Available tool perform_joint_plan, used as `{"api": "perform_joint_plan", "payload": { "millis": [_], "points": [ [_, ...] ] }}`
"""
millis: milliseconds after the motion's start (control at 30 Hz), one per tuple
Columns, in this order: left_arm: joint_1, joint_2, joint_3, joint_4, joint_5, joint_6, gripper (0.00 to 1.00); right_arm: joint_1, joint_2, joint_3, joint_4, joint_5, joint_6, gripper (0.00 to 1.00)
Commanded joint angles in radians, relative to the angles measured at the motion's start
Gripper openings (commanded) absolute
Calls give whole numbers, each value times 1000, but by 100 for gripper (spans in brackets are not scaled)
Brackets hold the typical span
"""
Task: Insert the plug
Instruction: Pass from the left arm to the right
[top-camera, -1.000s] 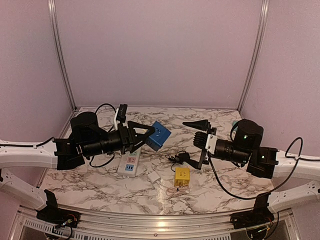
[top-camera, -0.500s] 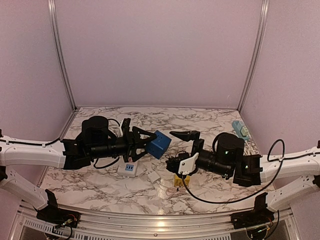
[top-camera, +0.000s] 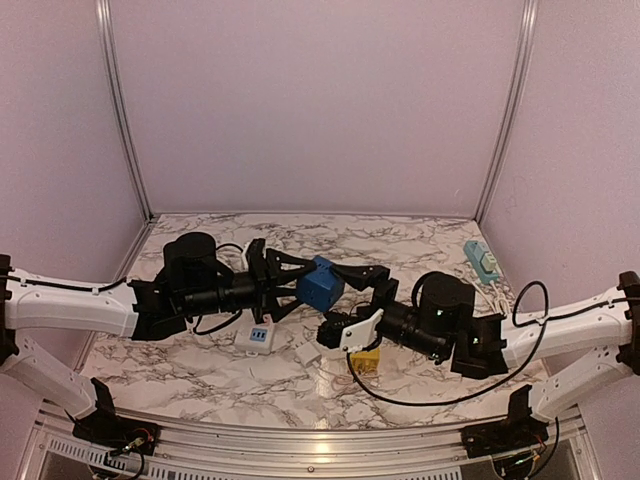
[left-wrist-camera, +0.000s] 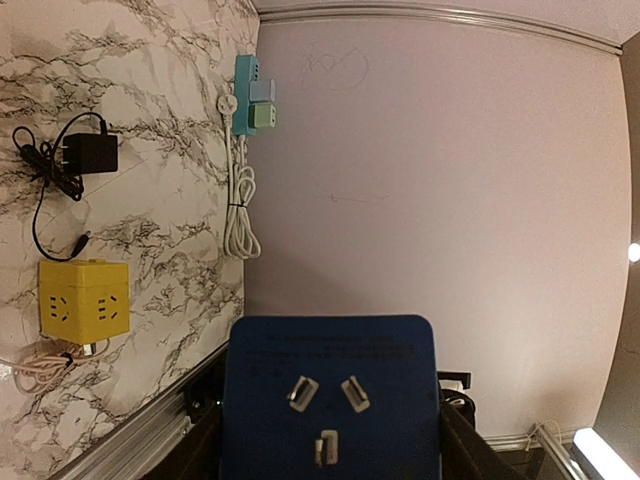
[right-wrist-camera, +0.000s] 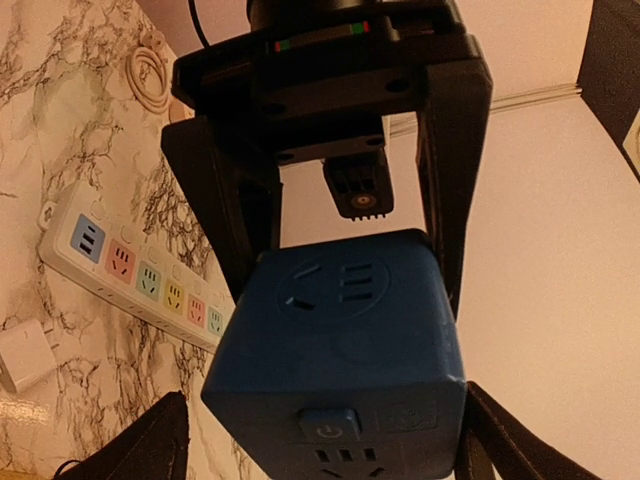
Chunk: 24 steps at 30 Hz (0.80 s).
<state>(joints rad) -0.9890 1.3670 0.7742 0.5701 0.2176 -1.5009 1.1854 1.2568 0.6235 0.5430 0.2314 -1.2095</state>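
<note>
A blue cube plug (top-camera: 322, 283) with three metal prongs (left-wrist-camera: 325, 410) is held in the air over the table's middle by my left gripper (top-camera: 306, 285). That gripper is shut on the cube's sides (left-wrist-camera: 330, 445). My right gripper (top-camera: 338, 302) is open, with one finger (right-wrist-camera: 165, 440) on each side of the cube's near end (right-wrist-camera: 340, 350) and small gaps showing. The cube's socket face and its power button face the right wrist camera. A white power strip (top-camera: 256, 334) with coloured sockets (right-wrist-camera: 130, 270) lies on the table below the left arm.
A yellow cube socket (top-camera: 366, 360) sits under the right gripper and also shows in the left wrist view (left-wrist-camera: 85, 310). Nearby lie a white charger (top-camera: 306, 352) and a black adapter with its cable (left-wrist-camera: 90, 155). A teal strip (top-camera: 482, 259) lies at the far right.
My right gripper has swung left and down from the table's right side until its fingers straddle the blue cube. My left gripper has carried the cube slightly right.
</note>
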Motion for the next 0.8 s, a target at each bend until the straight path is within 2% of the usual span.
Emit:
{"api": "perform_joint_plan", "payload": {
  "millis": [0, 67, 200, 333, 500, 600, 667, 767],
  "points": [
    [5, 10, -12, 116, 32, -32, 0, 20, 39, 12, 123, 88, -44, 80],
    [5, 14, -19, 126, 34, -41, 0, 23, 45, 7, 146, 99, -60, 77],
    [6, 23, -33, 159, 35, -62, 0, 24, 46, -1, 164, 102, -82, 65],
    [5, 40, -31, 180, 40, -73, 0, 25, 43, -2, 157, 91, -83, 45],
    [11, 58, -29, 213, 47, -90, 0, 25, 32, -4, 127, 70, -65, 12],
    [17, 62, -34, 228, 49, -96, 17, 25, 23, -1, 111, 65, -45, 0],
    [28, 54, -49, 249, 51, -98, 26, 25, 16, 10, 87, 65, -16, 0],
    [55, 30, -84, 273, 45, -84, 51, 25, 7, 61, -27, 65, 66, 0]
  ]
}}
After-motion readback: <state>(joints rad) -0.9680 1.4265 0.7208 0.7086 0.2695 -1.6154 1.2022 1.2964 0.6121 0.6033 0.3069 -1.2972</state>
